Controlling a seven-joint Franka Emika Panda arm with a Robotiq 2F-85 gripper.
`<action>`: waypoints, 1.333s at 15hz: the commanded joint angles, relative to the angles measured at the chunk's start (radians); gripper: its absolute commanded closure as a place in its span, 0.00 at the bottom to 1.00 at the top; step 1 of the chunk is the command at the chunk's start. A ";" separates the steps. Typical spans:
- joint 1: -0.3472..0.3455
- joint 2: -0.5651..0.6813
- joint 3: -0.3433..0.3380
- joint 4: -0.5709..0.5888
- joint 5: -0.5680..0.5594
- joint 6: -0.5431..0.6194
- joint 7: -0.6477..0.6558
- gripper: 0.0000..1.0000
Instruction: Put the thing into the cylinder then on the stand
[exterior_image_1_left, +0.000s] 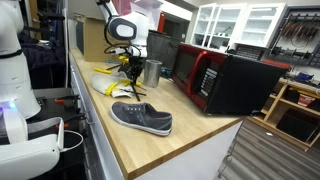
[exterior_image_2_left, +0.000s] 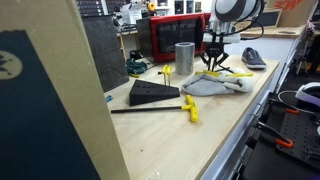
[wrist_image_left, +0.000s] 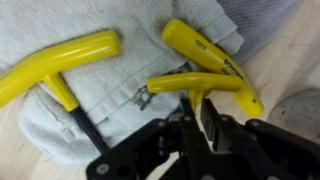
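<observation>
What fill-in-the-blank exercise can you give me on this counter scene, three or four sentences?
The tool handles beneath the end effector are ____. The microwave has a ____ front. The grey cylinder stands ____ on the counter. Near the counter's edge lies a single grey ____.
Missing words: yellow; red; upright; shoe.

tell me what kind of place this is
Likely a lab or workshop kitchenette: a long wooden counter, a red-fronted microwave on it, and white glass-door cabinets behind.
</observation>
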 joint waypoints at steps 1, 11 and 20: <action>0.006 -0.006 -0.007 0.010 0.039 -0.026 -0.011 1.00; 0.000 -0.121 -0.013 0.037 0.356 -0.169 -0.272 0.98; -0.004 -0.215 -0.049 0.159 0.600 -0.383 -0.412 0.98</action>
